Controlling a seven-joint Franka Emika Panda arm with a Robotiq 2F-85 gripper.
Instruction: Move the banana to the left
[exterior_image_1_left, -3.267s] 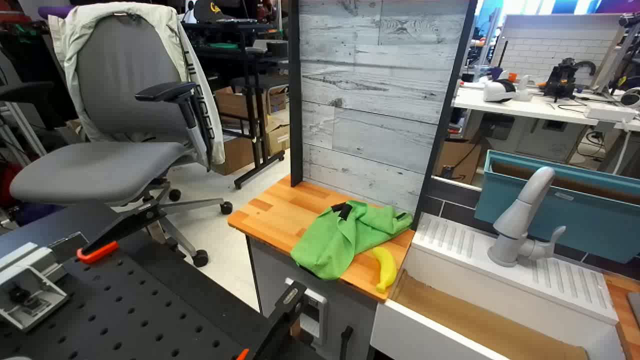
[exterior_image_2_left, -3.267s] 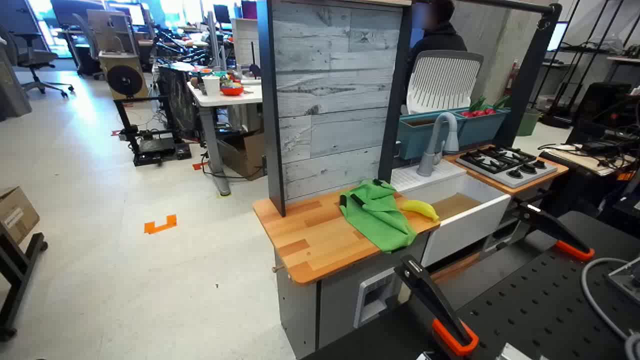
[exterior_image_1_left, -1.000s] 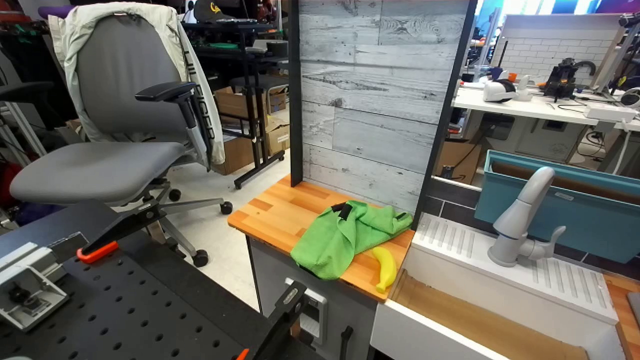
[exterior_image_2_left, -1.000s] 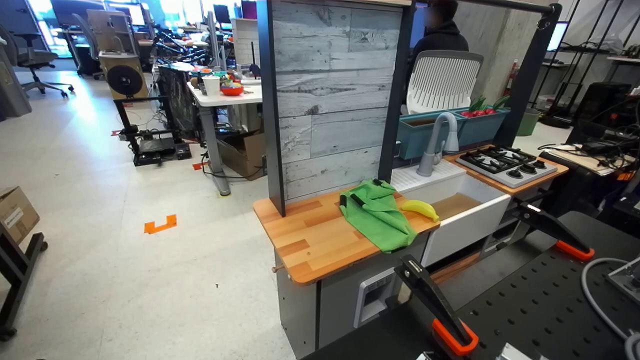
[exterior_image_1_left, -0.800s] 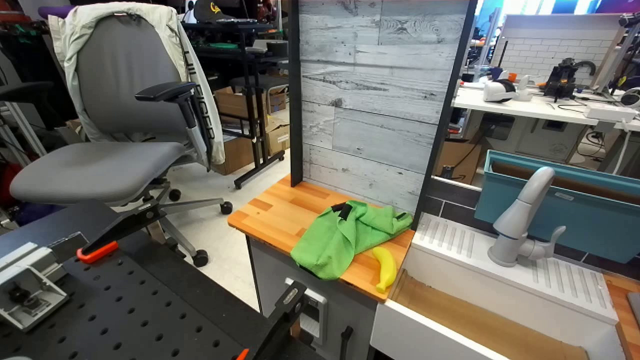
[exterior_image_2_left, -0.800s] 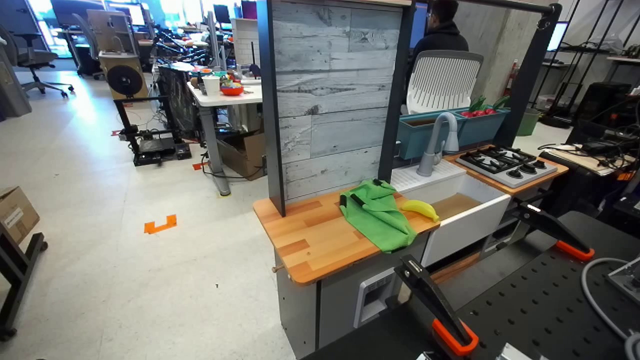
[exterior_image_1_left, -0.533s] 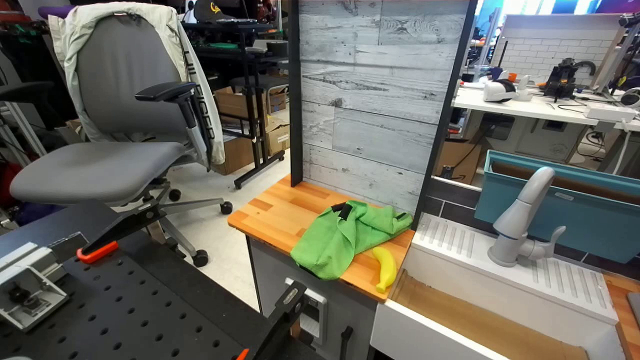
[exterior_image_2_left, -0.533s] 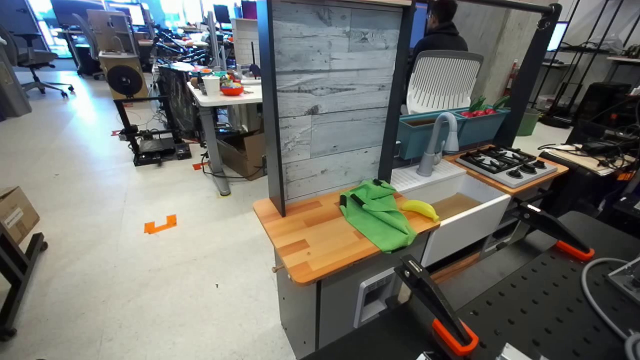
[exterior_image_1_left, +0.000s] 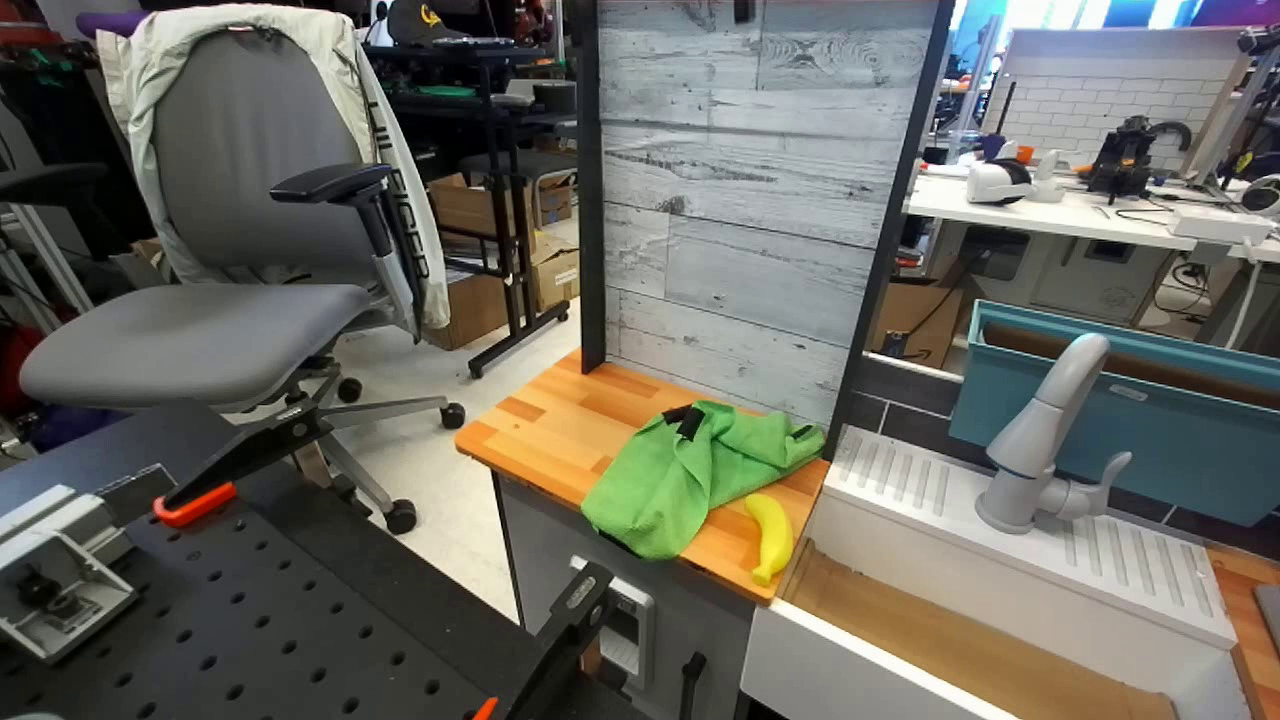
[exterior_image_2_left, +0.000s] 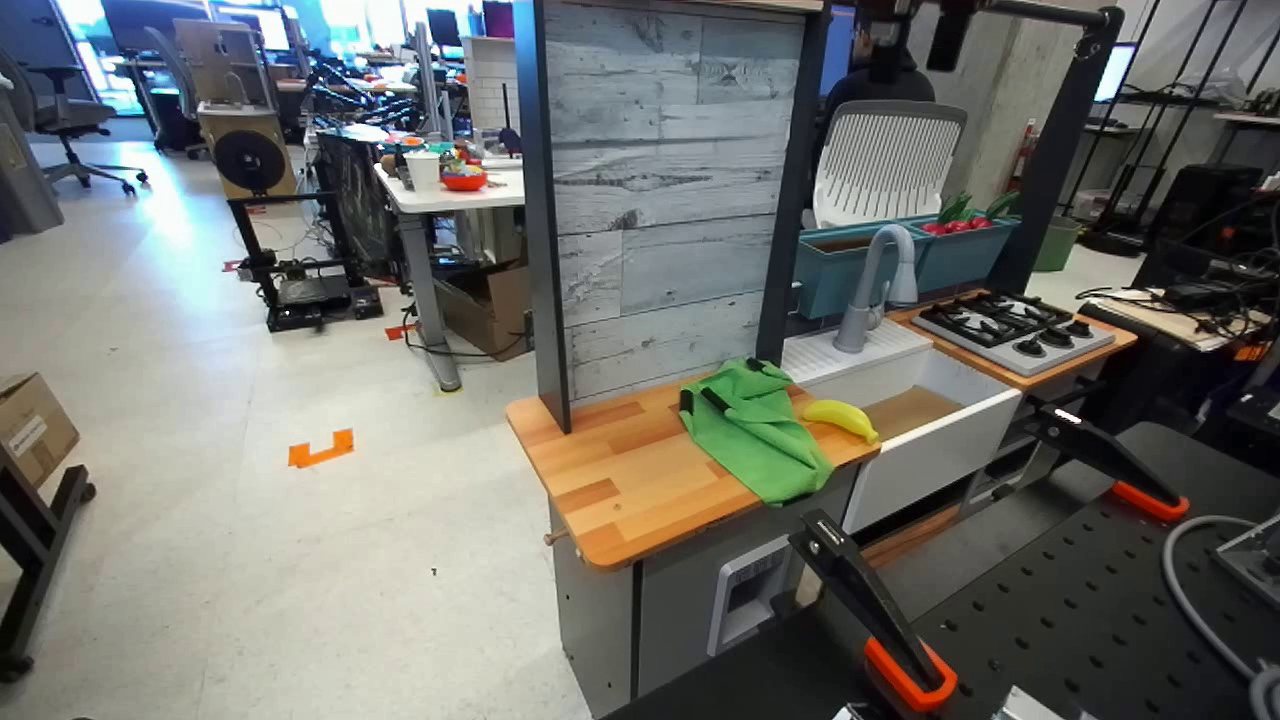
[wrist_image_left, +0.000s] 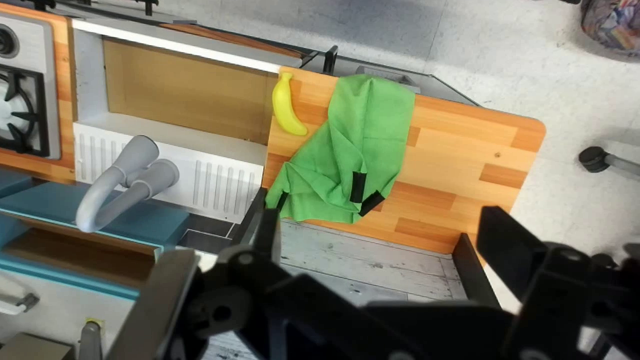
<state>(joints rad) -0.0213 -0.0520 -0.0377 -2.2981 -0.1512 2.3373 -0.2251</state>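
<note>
The yellow banana (exterior_image_1_left: 774, 538) lies on the wooden countertop (exterior_image_1_left: 540, 430), close to its front edge and the sink side. It also shows in an exterior view (exterior_image_2_left: 840, 420) and in the wrist view (wrist_image_left: 283, 106). A crumpled green cloth (exterior_image_1_left: 665, 490) with black tabs lies beside it, on its left in both exterior views; the wrist view shows a narrow strip of wood between them. My gripper (wrist_image_left: 381, 212) is open and empty, high above the counter. In an exterior view the gripper (exterior_image_2_left: 916, 58) hangs at the top edge; only a dark tip shows in another.
The white sink (exterior_image_1_left: 1000, 650) with a grey faucet (exterior_image_1_left: 1040, 440) adjoins the banana's side. A grey wood-look panel (exterior_image_1_left: 740, 200) stands behind the counter. Bare countertop lies beyond the cloth. Black clamps (exterior_image_2_left: 870, 600) sit on the black table in front. A stove (exterior_image_2_left: 1015, 330) is past the sink.
My gripper has come into view at the top of both exterior views, where it did not show before. The banana and the cloth have not moved.
</note>
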